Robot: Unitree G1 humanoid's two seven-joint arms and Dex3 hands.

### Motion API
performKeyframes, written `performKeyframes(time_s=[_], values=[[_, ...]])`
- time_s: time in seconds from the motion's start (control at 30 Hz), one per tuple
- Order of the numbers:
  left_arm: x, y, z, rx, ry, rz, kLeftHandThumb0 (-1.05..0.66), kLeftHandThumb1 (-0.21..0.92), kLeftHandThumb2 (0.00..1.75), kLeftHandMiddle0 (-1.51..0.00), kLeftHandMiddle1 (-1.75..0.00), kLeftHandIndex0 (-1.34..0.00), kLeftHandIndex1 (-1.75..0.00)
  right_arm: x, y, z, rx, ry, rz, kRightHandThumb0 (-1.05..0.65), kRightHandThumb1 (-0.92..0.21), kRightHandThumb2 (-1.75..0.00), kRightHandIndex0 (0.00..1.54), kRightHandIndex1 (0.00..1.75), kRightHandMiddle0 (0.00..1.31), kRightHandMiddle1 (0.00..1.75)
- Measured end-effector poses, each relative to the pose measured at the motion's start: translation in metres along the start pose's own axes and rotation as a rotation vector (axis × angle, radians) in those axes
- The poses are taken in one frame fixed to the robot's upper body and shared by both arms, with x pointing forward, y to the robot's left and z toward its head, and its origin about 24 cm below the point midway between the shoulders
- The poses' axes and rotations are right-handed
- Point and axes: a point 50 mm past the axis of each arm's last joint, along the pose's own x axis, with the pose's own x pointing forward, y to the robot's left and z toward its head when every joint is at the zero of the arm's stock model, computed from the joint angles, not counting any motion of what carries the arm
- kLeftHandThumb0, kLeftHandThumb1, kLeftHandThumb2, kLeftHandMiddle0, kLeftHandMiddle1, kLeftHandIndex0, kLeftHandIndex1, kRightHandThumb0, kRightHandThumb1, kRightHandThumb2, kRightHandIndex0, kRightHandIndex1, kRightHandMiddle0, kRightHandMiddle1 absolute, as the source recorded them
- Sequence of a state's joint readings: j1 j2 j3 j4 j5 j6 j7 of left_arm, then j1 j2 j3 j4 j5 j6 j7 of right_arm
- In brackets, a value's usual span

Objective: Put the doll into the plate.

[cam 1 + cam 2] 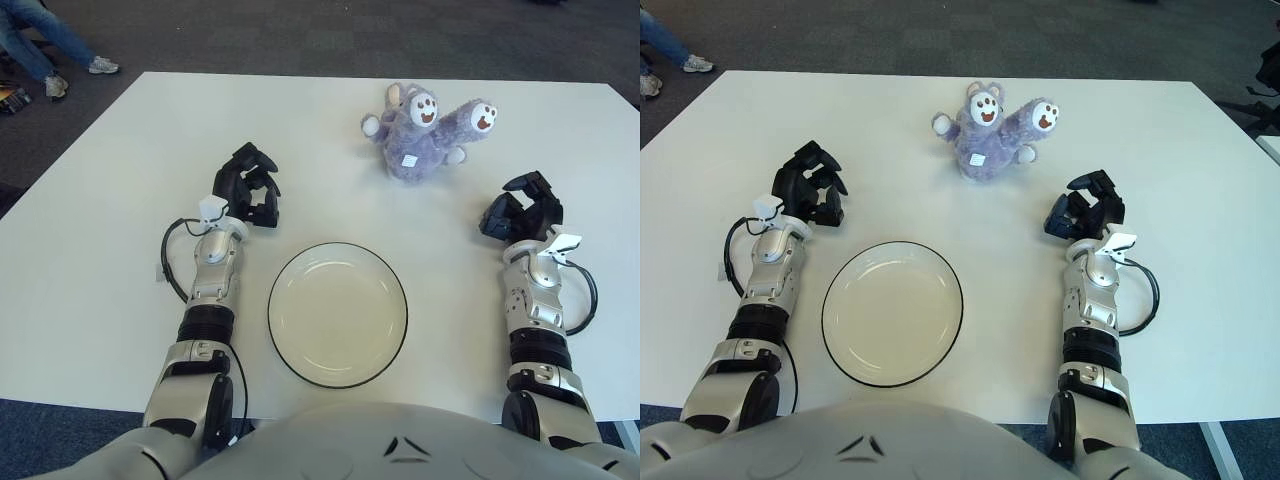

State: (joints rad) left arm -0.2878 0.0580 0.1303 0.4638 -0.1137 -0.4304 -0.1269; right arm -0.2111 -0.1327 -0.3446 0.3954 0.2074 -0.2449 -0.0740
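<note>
Spreading wide and white across both views, the table (120,150), carrying everything from the far edge down to the robot's chest. Beyond the far left corner, a seated person's legs and sneakers (60,60) showing on the dark carpet.

Sitting near the front edge, between the two forearms, the plate (337,314): round, cream, dark-rimmed, holding nothing.

Lying well beyond the plate, toward the far side and somewhat right of centre, the doll (420,135): a purple plush animal, tipped onto its back, white-soled feet pointing up, a small tag showing on its body. Sitting apart from both hands, touching neither; lying ahead and to the left of the right hand, a little farther ahead and well to the right of the left hand.

Showing just left of the plate's far rim, the left hand (247,186), black fingers curling loosely inward, grasping nothing. Showing right of the plate and nearer the doll, the right hand (522,208), fingers likewise curling in, gripping nothing, with bare table between it and the plush.

Looping beside each wrist, a thin black cable (172,262).
</note>
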Motion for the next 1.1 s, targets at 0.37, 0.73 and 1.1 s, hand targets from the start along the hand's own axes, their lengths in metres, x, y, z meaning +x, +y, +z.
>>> performKeyframes(time_s=[0.37, 0.73, 1.1], values=[[0.001, -0.001, 0.0, 0.0, 0.0, 0.001, -0.02, -0.1, 1.71, -0.93, -1.75, -0.8, -1.51, 0.001, 0.0, 0.001, -0.004, -0.005, 0.015, -0.01, 0.02, -1.69, 0.86, 1.75, 0.66, 1.7], [0.003, -0.002, 0.001, -0.002, -0.002, 0.004, -0.02, -0.05, 1.67, -0.87, -1.75, -0.77, -1.55, 0.001, 0.005, 0.003, -0.013, -0.023, 0.055, -0.01, -0.02, -1.66, 0.84, 1.75, 0.61, 1.73], [0.004, -0.003, 0.0, -0.005, -0.005, 0.005, -0.02, -0.12, 1.74, -0.95, -1.75, -0.8, -1.54, -0.006, 0.017, 0.01, -0.052, -0.059, 0.157, -0.01, -0.05, -1.62, 0.82, 1.75, 0.59, 1.71]])
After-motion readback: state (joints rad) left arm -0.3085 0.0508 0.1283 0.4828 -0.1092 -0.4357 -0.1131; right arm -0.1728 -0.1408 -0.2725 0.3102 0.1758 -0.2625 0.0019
